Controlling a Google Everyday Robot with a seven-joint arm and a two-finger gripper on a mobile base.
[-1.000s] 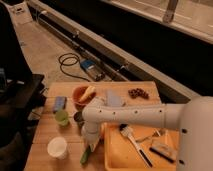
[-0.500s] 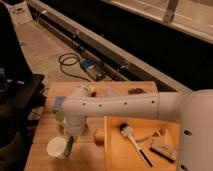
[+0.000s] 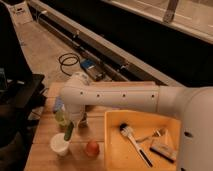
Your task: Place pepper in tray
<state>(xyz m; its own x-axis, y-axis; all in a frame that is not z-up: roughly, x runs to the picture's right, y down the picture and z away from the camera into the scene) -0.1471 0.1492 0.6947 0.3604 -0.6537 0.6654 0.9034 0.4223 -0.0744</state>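
Pepper (image 3: 68,132) held over the bench's near-left corner
Above the white cup (image 3: 59,145), the gripper (image 3: 70,124) pinches the pepper's top; the tray (image 3: 165,128) fills the near-right corner. Carry it high rightward, clear the rim, and release low beside the brush (image 3: 132,139).

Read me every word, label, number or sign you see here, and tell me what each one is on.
No text can be read.
The white sheet at the top left: dark marks, too blurred to read.
The gripper, above the white cup beside the pepper: no markings show.
The tray: no markings show.
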